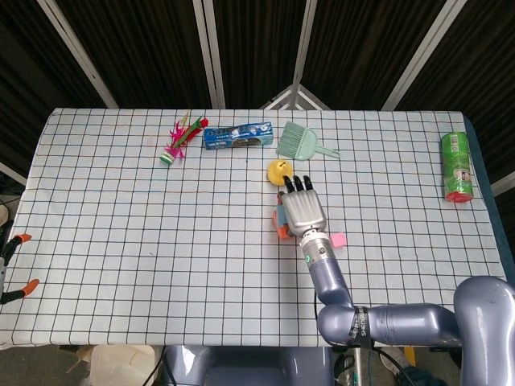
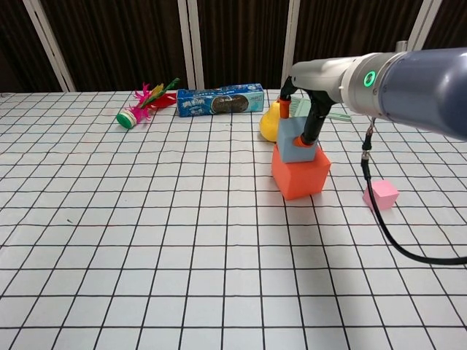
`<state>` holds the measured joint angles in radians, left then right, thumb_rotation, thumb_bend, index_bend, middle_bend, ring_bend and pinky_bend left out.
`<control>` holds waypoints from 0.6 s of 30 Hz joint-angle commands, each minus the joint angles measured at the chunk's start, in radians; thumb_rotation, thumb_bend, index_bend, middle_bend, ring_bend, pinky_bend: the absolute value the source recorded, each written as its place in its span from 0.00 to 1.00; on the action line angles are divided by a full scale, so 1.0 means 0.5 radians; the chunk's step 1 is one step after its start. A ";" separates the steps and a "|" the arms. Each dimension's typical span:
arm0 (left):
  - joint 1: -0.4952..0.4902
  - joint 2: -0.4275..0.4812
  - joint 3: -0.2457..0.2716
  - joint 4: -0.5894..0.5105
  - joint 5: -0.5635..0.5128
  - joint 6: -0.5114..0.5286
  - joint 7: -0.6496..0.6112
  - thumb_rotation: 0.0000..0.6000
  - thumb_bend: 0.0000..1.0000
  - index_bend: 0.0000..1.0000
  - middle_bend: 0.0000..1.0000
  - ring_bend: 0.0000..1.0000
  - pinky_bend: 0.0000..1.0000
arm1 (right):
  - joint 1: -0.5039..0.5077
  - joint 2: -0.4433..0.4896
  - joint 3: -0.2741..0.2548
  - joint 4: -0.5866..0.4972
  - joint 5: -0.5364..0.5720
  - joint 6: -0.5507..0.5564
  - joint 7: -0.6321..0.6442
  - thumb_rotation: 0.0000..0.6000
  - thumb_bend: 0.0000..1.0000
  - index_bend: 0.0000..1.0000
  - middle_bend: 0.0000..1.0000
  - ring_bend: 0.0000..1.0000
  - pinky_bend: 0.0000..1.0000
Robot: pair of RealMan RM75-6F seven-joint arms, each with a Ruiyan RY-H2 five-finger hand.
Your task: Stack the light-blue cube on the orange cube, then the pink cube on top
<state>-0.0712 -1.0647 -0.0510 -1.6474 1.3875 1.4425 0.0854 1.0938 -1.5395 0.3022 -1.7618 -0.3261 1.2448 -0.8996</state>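
Hand (image 2: 302,117) right: pinching light-blue cube (image 2: 295,145) atop orange cube (image 2: 299,175) | pink cube (image 2: 381,195) apart | labels unreadable

From your head view, the right hand (image 1: 302,211) covers most of the small light-blue foam cube (image 1: 276,218) and the larger orange foam cube (image 1: 282,232). Your chest view cuts off the right arm's far end at the frame edge.

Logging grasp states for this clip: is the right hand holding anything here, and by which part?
The right hand holds the light-blue cube by its upper sides, fingers down opposite faces, as it sits on the orange cube.
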 commanded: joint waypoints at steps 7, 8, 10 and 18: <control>0.000 0.003 0.002 -0.001 0.001 -0.006 -0.006 1.00 0.21 0.22 0.02 0.00 0.02 | 0.005 0.022 0.025 -0.045 -0.025 0.034 0.005 1.00 0.37 0.43 0.07 0.03 0.00; 0.001 0.003 0.002 -0.001 0.002 -0.004 -0.007 1.00 0.21 0.22 0.02 0.00 0.02 | 0.005 0.025 0.026 -0.049 -0.027 0.037 0.003 1.00 0.37 0.43 0.07 0.03 0.00; 0.003 0.004 0.001 -0.001 0.004 0.002 -0.012 1.00 0.21 0.22 0.02 0.00 0.02 | 0.005 0.033 0.026 -0.062 -0.027 0.044 -0.002 1.00 0.37 0.43 0.07 0.03 0.00; 0.004 0.006 0.004 -0.003 0.012 0.002 -0.013 1.00 0.21 0.22 0.02 0.00 0.02 | -0.016 0.062 -0.011 -0.084 -0.051 0.012 0.009 1.00 0.37 0.43 0.07 0.03 0.00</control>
<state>-0.0691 -1.0614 -0.0489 -1.6485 1.3936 1.4435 0.0787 1.0884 -1.5119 0.3013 -1.8042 -0.3468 1.2578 -0.8984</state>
